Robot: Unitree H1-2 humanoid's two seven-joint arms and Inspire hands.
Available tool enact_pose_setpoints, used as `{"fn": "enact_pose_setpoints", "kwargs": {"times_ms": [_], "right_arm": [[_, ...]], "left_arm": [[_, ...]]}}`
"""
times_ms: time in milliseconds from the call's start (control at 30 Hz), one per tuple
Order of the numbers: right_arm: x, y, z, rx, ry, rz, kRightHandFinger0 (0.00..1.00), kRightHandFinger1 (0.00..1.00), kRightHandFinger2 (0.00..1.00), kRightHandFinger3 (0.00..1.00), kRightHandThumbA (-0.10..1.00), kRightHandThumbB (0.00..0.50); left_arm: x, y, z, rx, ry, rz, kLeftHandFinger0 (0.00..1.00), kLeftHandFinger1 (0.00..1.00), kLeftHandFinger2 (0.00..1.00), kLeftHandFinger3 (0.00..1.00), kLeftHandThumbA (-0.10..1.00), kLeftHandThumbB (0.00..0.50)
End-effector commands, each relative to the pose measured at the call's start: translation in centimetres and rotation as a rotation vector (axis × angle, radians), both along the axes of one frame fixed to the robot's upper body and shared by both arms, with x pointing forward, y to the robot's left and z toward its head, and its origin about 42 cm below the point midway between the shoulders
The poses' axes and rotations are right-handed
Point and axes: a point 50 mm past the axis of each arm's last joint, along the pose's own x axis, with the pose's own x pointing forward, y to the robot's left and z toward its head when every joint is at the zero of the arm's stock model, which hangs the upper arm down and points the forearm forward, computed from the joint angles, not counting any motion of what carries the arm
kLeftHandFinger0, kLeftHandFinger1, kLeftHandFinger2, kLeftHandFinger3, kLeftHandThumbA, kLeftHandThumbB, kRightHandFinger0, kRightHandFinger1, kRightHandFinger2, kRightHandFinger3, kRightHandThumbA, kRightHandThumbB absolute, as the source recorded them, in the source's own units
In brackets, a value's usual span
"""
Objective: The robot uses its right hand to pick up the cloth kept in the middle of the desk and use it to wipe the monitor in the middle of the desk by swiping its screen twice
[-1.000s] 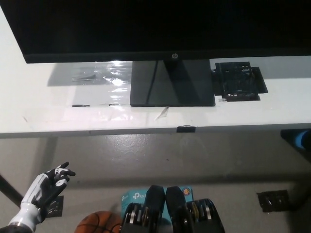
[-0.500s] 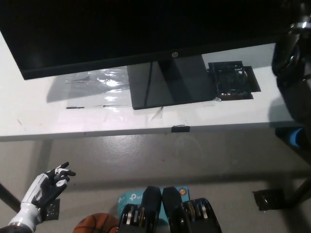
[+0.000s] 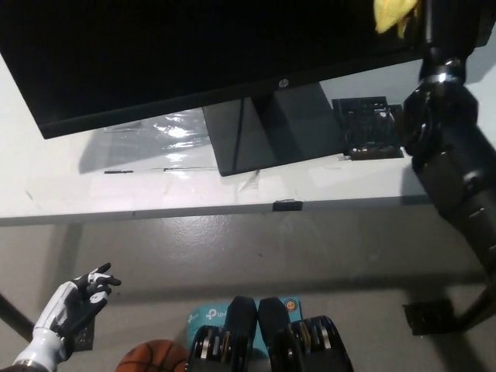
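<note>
The black monitor (image 3: 194, 54) stands in the middle of the white desk (image 3: 93, 186), its dark screen filling the top of the head view. A yellow cloth (image 3: 395, 14) shows at the top edge, against the screen's right end. My black right hand (image 3: 453, 27) is partly cut off by the top edge and is shut on the cloth; its forearm (image 3: 446, 147) runs down the right side. My white left hand (image 3: 74, 306) rests at the lower left below the desk edge, open with fingers apart.
The monitor's stand (image 3: 271, 128) sits on the desk, with a black mesh object (image 3: 368, 128) to its right and a shiny plastic sheet (image 3: 167, 128) to its left. On the floor lie an orange basketball (image 3: 151, 358) and a teal box (image 3: 213, 314).
My right arm has come further in from the right and lowered along the monitor's right side; the yellow cloth now shows at the top. The camera has shifted slightly.
</note>
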Motion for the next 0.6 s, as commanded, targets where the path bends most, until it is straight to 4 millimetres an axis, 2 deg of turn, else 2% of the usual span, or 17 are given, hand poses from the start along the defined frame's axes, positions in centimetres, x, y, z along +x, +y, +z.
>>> {"fn": "enact_pose_setpoints", "kwargs": {"times_ms": [0, 33, 67, 100, 133, 167, 200, 233, 267, 300, 333, 367, 433, 533, 567], "right_arm": [[0.0, 6.5, 3.2, 0.032, -0.008, 0.107, 0.00, 0.02, 0.41, 0.12, -0.10, 0.148], [0.0, 7.2, 3.3, 0.038, -0.009, 0.114, 0.00, 0.01, 0.41, 0.13, -0.10, 0.175], [-0.1, 7.8, 3.5, 0.043, -0.008, 0.122, 0.00, 0.01, 0.41, 0.14, -0.10, 0.177], [-0.3, 8.9, 3.7, 0.042, -0.024, 0.148, 0.00, 0.00, 0.37, 0.10, -0.10, 0.179], [-0.6, 10.1, 3.8, 0.058, -0.021, 0.171, 0.00, 0.00, 0.40, 0.07, -0.10, 0.166], [-0.9, 11.4, 4.1, 0.066, -0.026, 0.196, 0.00, 0.01, 0.43, 0.07, -0.10, 0.169], [-0.9, 11.4, 4.0, 0.066, -0.026, 0.196, 0.00, 0.01, 0.43, 0.08, -0.10, 0.169], [-1.1, 12.2, 4.4, 0.051, -0.041, 0.207, 0.00, 0.00, 0.42, 0.11, -0.10, 0.170], [-1.7, 14.5, 5.6, 0.063, -0.081, 0.233, 0.00, 0.00, 0.38, 0.05, -0.10, 0.149], [-1.9, 15.3, 6.1, 0.071, -0.077, 0.247, 0.00, 0.00, 0.37, 0.17, -0.10, 0.141], [-2.0, 15.7, 6.4, 0.081, -0.077, 0.257, 0.00, 0.00, 0.39, 0.36, -0.10, 0.146], [-2.2, 16.5, 6.9, 0.095, -0.084, 0.278, 0.00, 0.00, 0.38, 0.48, -0.10, 0.162], [-2.6, 17.7, 7.9, 0.085, -0.098, 0.294, 0.00, 0.00, 0.34, 0.51, -0.10, 0.155], [-3.4, 20.2, 9.5, 0.091, -0.114, 0.314, 0.00, 0.00, 0.29, 0.46, -0.10, 0.190], [-3.5, 20.5, 9.7, 0.089, -0.118, 0.315, 0.00, 0.00, 0.29, 0.46, -0.10, 0.176]], "left_arm": [[0.3, 0.2, 1.0, 0.031, -0.046, -0.017, 0.99, 0.94, 0.98, 1.00, 0.27, 0.001], [0.3, 0.2, 1.0, 0.030, -0.045, -0.017, 0.99, 0.95, 1.00, 1.00, 0.26, 0.000], [0.3, 0.2, 1.0, 0.030, -0.043, -0.017, 0.99, 0.95, 1.00, 1.00, 0.26, 0.000], [0.2, 0.2, 1.0, 0.033, -0.043, -0.019, 0.99, 0.95, 1.00, 1.00, 0.26, 0.000], [0.1, -0.1, 0.7, 0.024, -0.036, -0.023, 0.99, 0.95, 1.00, 1.00, 0.26, 0.000], [0.0, -0.3, 0.6, 0.026, -0.036, -0.026, 0.99, 0.95, 1.00, 1.00, 0.27, 0.014], [0.1, -0.5, 0.5, 0.026, -0.034, -0.032, 0.99, 0.95, 1.00, 1.00, 0.29, 0.015], [0.1, -0.6, 0.5, 0.037, -0.035, -0.036, 0.98, 0.94, 1.00, 1.00, 0.31, 0.018], [0.1, -0.8, 0.5, 0.030, -0.031, -0.035, 0.98, 0.94, 1.00, 1.00, 0.31, 0.027], [0.1, -1.0, 0.6, 0.025, -0.027, -0.035, 0.98, 0.94, 1.00, 1.00, 0.31, 0.022], [0.2, -1.1, 0.6, 0.025, -0.026, -0.037, 0.98, 0.94, 1.00, 1.00, 0.30, 0.013], [0.2, -1.2, 0.6, 0.024, -0.024, -0.038, 0.97, 0.93, 0.99, 1.00, 0.28, 0.012], [0.4, -1.4, 0.5, 0.018, -0.032, -0.042, 0.96, 0.93, 0.99, 1.00, 0.25, 0.002], [0.6, -1.5, 0.6, -0.006, -0.032, -0.037, 0.96, 0.92, 0.96, 1.00, 0.23, 0.010], [0.6, -1.5, 0.7, -0.005, -0.032, -0.037, 0.96, 0.92, 0.96, 1.00, 0.23, 0.019]]}}
